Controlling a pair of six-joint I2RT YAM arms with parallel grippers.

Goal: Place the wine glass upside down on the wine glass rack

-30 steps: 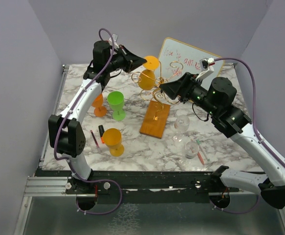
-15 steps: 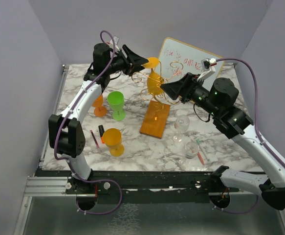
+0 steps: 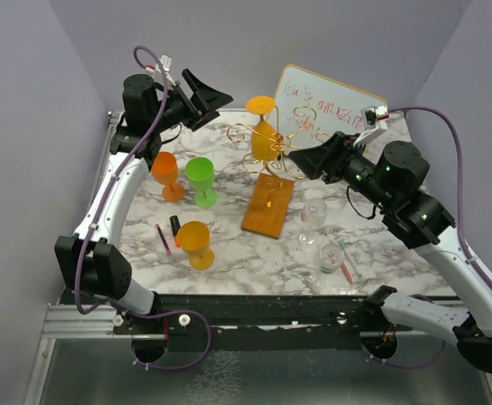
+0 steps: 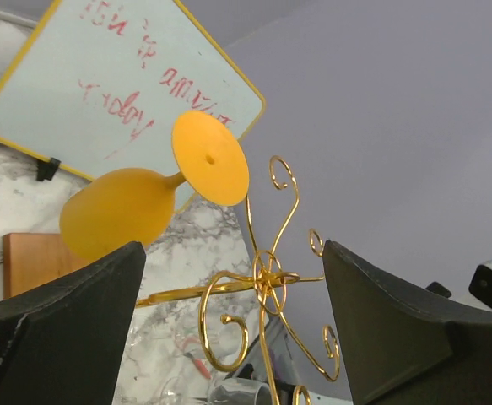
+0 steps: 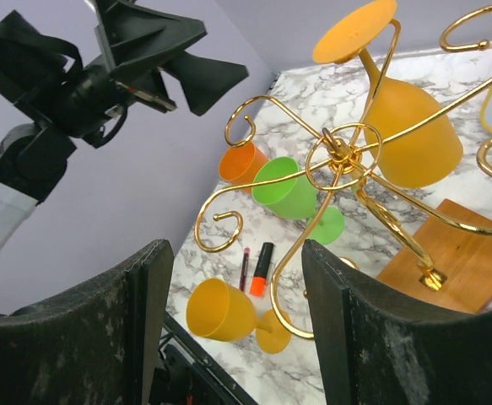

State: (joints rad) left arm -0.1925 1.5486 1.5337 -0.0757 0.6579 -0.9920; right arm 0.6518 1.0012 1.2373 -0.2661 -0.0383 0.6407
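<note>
On the gold rack [image 3: 268, 207] the yellow wine glass [image 3: 265, 139] hangs upside down, foot up, touched by neither arm; left gripper [image 3: 213, 88] and right gripper [image 3: 300, 158] both gape wide, empty, so the placing looks done

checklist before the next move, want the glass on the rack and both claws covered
1. yellow wine glass hangs upside down on the wine glass rack, foot up: ok
2. stem fully seated in the wire: cannot tell
3. left claw open, apart from the glass: ok
4. right claw open, holding nothing: ok
5. right claw clear of the rack's wires: cannot tell
6. rack standing upright: ok
</note>
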